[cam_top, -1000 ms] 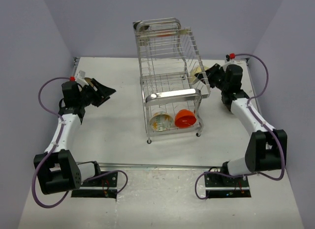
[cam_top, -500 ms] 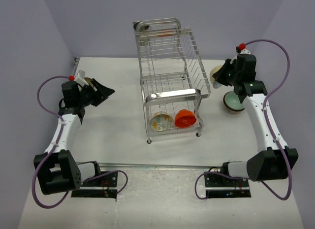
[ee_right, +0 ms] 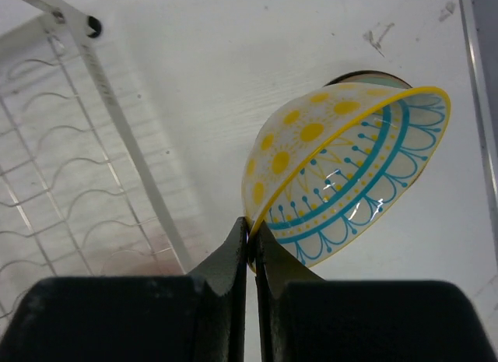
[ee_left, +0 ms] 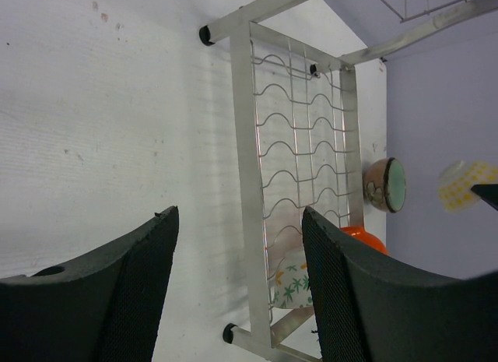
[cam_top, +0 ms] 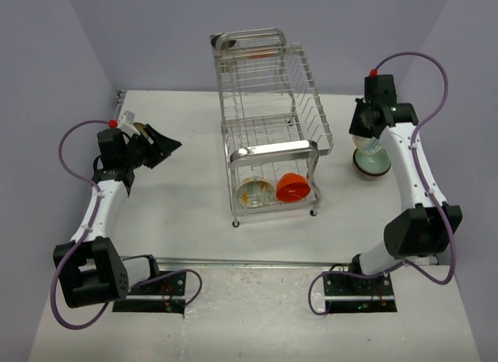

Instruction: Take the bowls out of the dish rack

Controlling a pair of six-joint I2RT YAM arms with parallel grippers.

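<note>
Right gripper (ee_right: 250,226) pinched yellow-patterned bowl (ee_right: 342,167) by its rim, above greenish bowl (cam_top: 372,164) right of dish rack (cam_top: 272,150). Left gripper (ee_left: 237,218) spread, empty. Step: set-down; next probably needs lowering, then release

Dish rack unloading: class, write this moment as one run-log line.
right gripper: shut on yellow-dotted bowl | over green bowl | left gripper: open, empty | dish rack: orange bowl, pale patterned bowl inside

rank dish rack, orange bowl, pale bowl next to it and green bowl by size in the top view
1. dish rack, far the largest
2. orange bowl, pale bowl, green bowl: look alike, left unranked; the green one is partly hidden by the right arm
</note>
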